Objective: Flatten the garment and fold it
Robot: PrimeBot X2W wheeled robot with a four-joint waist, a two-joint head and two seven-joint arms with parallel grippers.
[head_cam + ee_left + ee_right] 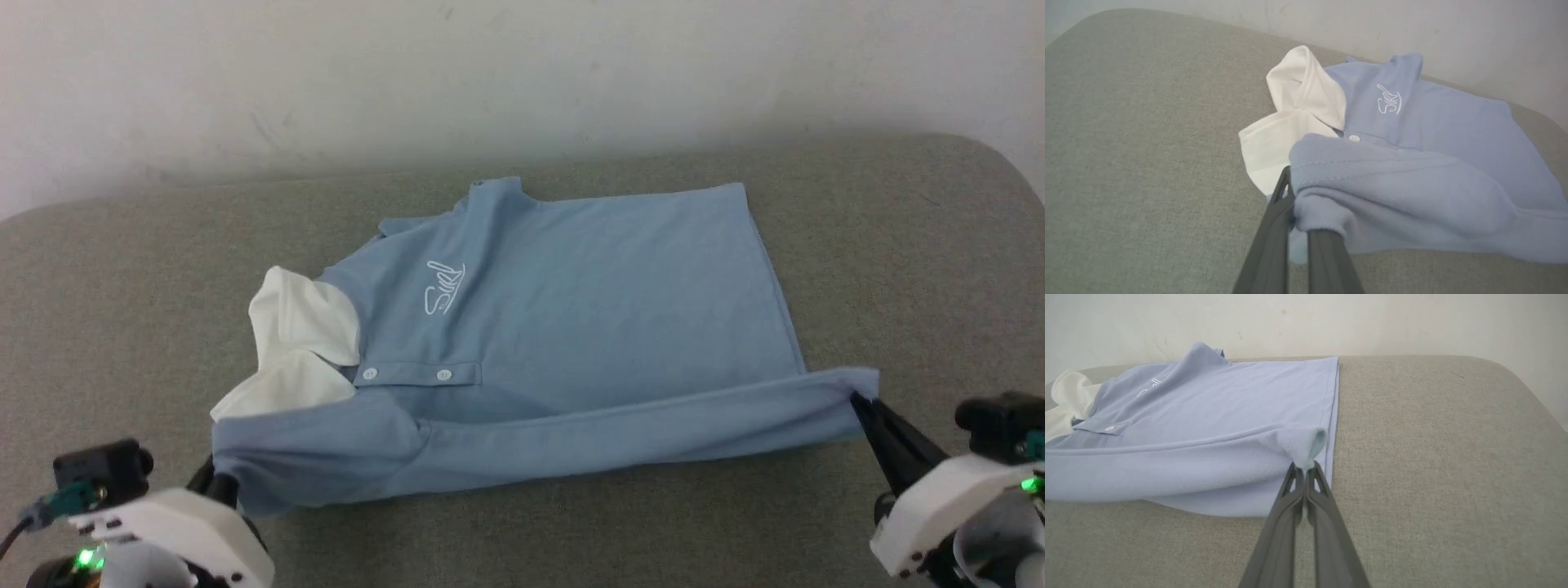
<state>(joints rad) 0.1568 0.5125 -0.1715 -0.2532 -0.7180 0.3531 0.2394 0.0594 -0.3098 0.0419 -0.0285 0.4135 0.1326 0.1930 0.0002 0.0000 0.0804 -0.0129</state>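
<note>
Left claw [1295, 206] and right claw [1303, 468] clamp the garment [588, 310], fabric hiding left tips.

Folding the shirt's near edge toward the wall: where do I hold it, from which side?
Hold the shirt at both ends of its near folded edge, coming from the near side: left gripper at the shoulder end, right gripper at the hem corner. That edge runs straight between them, so it should lift evenly.

Soft, even, diffuse light is spread across all views. A faint shadow is cast beneath the near edge of the garment [571, 310]. Fine detail is slightly softened in the head view.
</note>
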